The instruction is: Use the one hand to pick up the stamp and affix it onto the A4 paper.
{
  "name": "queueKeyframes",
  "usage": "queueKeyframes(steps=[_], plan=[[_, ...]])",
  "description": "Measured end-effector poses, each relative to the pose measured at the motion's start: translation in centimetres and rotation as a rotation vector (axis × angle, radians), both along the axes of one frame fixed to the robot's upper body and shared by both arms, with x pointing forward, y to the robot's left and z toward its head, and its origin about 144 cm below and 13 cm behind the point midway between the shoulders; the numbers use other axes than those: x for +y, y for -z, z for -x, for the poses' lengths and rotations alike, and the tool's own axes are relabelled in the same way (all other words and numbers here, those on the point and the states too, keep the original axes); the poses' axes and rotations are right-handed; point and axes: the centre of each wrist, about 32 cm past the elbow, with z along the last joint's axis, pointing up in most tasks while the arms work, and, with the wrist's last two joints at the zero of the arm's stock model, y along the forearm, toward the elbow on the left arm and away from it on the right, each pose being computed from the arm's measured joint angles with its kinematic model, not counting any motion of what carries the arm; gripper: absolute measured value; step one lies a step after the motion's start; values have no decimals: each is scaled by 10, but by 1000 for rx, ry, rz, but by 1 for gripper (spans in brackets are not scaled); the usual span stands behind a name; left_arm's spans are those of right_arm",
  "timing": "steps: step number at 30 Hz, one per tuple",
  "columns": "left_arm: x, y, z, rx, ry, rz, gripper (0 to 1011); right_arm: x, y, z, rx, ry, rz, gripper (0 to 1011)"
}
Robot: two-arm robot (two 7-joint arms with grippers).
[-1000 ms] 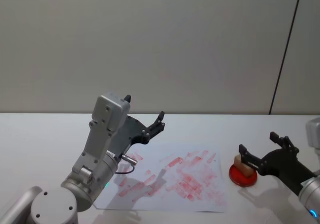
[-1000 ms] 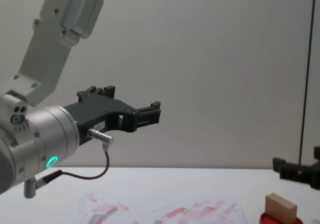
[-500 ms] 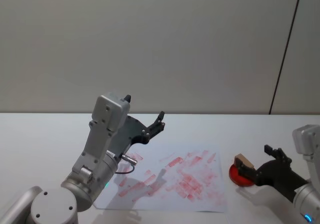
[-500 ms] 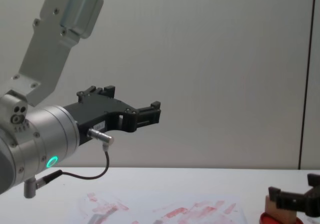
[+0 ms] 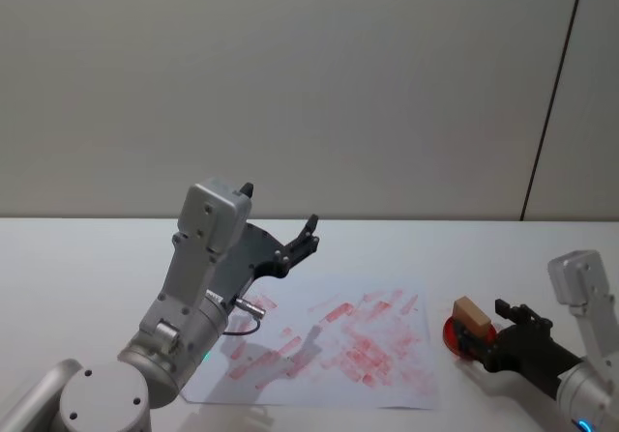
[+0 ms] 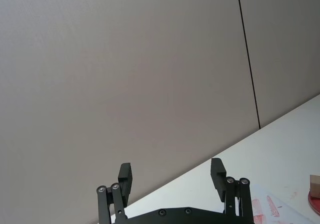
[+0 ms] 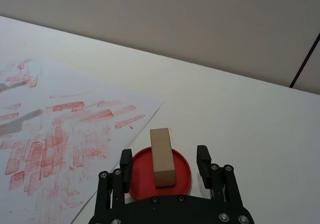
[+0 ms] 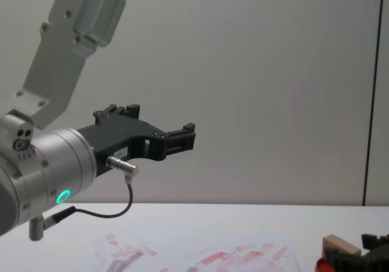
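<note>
right end effector [image 7: 164,156] spread, flanking stamp [image 7: 161,144] on ink pad [image 7: 142,176] | left end effector [image 6: 171,170] spread, aloft

Tan wooden stamp [image 7: 162,156] flat on red ink pad [image 7: 184,174], between spread fingers [image 7: 202,159] of my right hand [image 7: 164,160]; red-smeared A4 paper [image 7: 60,134] alongside.

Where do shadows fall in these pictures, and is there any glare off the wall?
Head view: the raised left gripper throws soft grey shadows across the A4 paper. Right wrist view: grey streaks cross the paper's red marks; the stamp, on the ink pad between the right gripper's open jaws, casts only a faint shadow. Chest view: wall evenly lit, no glare.
</note>
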Motion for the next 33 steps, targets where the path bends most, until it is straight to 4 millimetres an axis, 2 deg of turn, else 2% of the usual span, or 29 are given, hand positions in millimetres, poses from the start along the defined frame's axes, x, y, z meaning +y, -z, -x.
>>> queueKeyframes(steps=[1, 2, 4, 5, 7, 8, 14, 19, 33], plan=[[0, 0, 0, 0, 0, 0, 1002, 0, 0, 0, 2, 0, 0, 781], [0, 0, 0, 0, 0, 0, 1002, 0, 1, -1, 6, -1, -1, 717], [0, 0, 0, 0, 0, 0, 1002, 1, 1, -2, 9, 0, -1, 704], [0, 0, 0, 0, 0, 0, 1003, 1, 2, -3, 11, 0, -2, 643], [0, 0, 0, 0, 0, 0, 1003, 1, 2, -3, 12, 0, -4, 599], [0, 0, 0, 0, 0, 0, 1003, 2, 2, -4, 13, 0, -5, 541], [0, 0, 0, 0, 0, 0, 1002, 4, 2, -7, 11, 1, -11, 387], [0, 0, 0, 0, 0, 0, 1002, 5, 2, -10, 2, 3, -18, 221], [0, 0, 0, 0, 0, 0, 1003, 16, -8, -12, -55, -33, -58, 216]])
